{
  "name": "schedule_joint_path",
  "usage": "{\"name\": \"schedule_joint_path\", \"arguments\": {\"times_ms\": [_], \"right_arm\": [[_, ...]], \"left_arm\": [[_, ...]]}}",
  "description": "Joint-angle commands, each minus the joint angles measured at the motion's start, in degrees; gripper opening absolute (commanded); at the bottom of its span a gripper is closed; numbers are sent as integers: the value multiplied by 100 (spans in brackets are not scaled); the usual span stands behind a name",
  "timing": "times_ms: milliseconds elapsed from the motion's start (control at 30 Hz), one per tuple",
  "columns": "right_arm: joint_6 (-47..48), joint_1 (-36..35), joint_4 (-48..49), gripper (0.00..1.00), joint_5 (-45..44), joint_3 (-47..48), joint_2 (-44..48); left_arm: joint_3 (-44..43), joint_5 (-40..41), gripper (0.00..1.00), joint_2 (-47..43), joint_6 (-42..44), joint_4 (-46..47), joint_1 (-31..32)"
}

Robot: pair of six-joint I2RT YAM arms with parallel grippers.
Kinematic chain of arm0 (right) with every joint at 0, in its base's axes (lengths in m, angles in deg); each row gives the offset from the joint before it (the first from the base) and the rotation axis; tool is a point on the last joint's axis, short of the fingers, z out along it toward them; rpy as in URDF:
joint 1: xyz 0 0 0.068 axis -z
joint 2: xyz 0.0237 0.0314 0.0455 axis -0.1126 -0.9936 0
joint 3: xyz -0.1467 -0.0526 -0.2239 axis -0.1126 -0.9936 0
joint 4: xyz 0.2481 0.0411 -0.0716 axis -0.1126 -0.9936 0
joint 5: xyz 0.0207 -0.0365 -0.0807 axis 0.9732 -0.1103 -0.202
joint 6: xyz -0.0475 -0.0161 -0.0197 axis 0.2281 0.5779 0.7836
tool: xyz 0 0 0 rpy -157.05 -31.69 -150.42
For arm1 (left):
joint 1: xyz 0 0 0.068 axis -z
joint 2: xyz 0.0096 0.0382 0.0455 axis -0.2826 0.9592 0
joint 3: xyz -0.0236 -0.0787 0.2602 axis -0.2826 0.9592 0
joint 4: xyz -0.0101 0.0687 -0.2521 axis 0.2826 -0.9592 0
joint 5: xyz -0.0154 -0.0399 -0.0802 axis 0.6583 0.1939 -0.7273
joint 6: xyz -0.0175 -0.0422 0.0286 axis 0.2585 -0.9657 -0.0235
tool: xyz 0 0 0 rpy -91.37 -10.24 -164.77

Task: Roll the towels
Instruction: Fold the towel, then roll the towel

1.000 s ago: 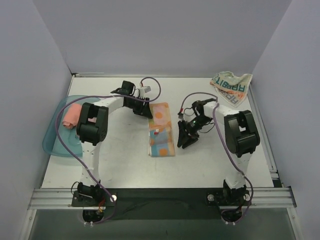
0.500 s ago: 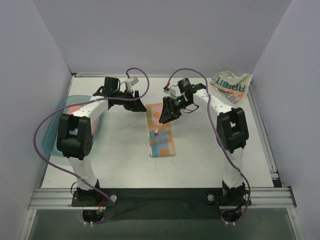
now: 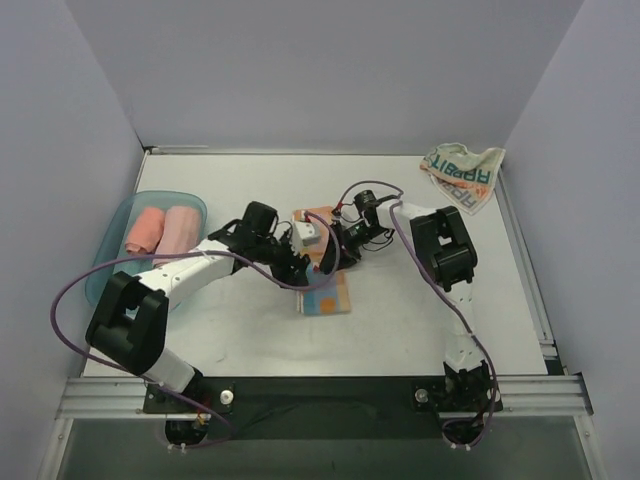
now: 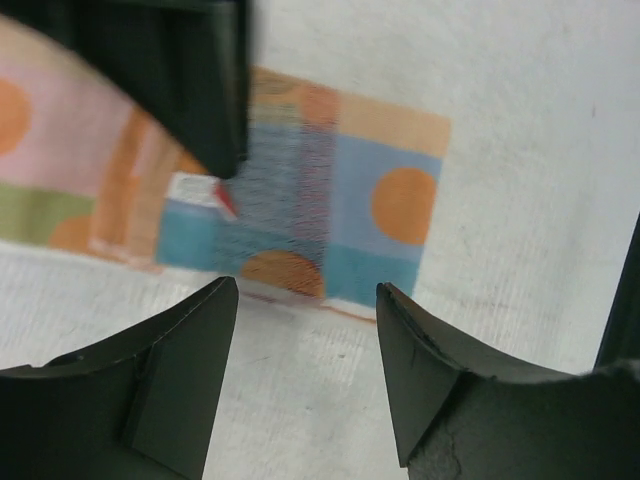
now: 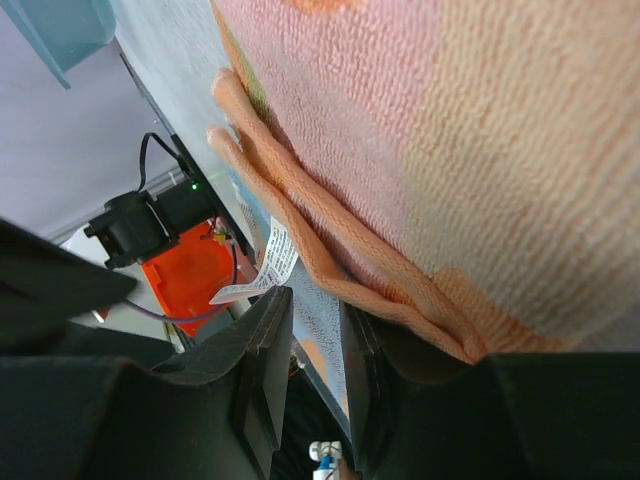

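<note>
White table point(image 3: 400, 320); only right wrist view shows striped towel point(image 5: 400, 150) edge layers.

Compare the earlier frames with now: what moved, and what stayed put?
The left end effector swung back from the far side and now hangs open over the near end of the flat pastel striped cloth towel. The right end effector moved from that towel's right side to its middle, jaws narrowing. That towel, the whitish RABBIT-lettered towel and the shallow teal plastic tray stayed put.
</note>
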State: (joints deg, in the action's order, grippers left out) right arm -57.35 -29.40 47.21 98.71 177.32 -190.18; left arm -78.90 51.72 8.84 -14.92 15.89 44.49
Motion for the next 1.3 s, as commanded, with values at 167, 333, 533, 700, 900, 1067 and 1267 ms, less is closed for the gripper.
{"name": "schedule_joint_path", "arguments": {"times_ms": [167,333,533,700,900,1067,1267], "right_arm": [[-11,9,142,27,-445,-220,-64],[-11,26,151,27,-419,-202,-82],[33,44,151,27,-498,-220,-29],[77,61,142,27,-507,-281,-29],[288,35,107,26,-551,-500,93],[569,-61,45,26,-577,-764,391],[806,-132,-51,27,-586,-1037,963]], "left_arm": [[333,1741,65,-99,1812,-55,1366],[350,2111,60,121,2084,-38,2034],[518,2392,55,278,2348,-11,2518],[562,2664,50,586,2296,156,2615],[465,2253,22,623,2111,-125,2615],[18,1173,2,385,1725,-1073,2554],[-466,-208,0,358,1083,-1769,2063]]}}
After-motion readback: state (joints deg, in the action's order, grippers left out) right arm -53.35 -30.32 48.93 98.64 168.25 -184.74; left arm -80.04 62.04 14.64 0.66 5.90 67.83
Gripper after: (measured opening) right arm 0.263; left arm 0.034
